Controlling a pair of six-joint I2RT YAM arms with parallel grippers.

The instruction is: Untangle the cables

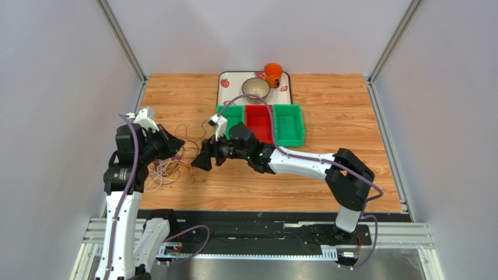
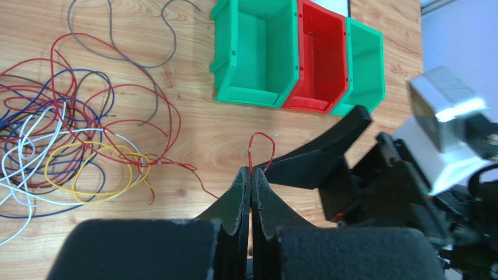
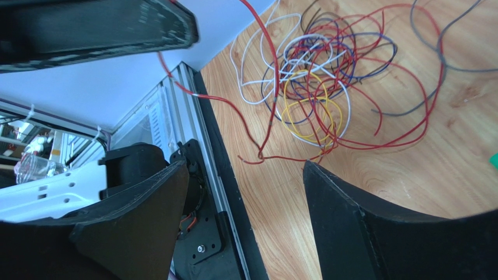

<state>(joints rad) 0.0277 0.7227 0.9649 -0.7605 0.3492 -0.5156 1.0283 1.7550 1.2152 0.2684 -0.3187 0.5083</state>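
Cables (image 1: 166,169): multicoloured tangle, table (image 1: 350,116) left; left gripper (image 2: 251,175) clamped shut on red wire (image 2: 252,150) loop; right gripper (image 3: 245,169) spread wide, empty, one finger possibly touching the loop; bins (image 1: 260,122), tray (image 1: 225,79), bowl (image 1: 256,88), mug (image 1: 272,74) behind; wire ends lost in tangle.
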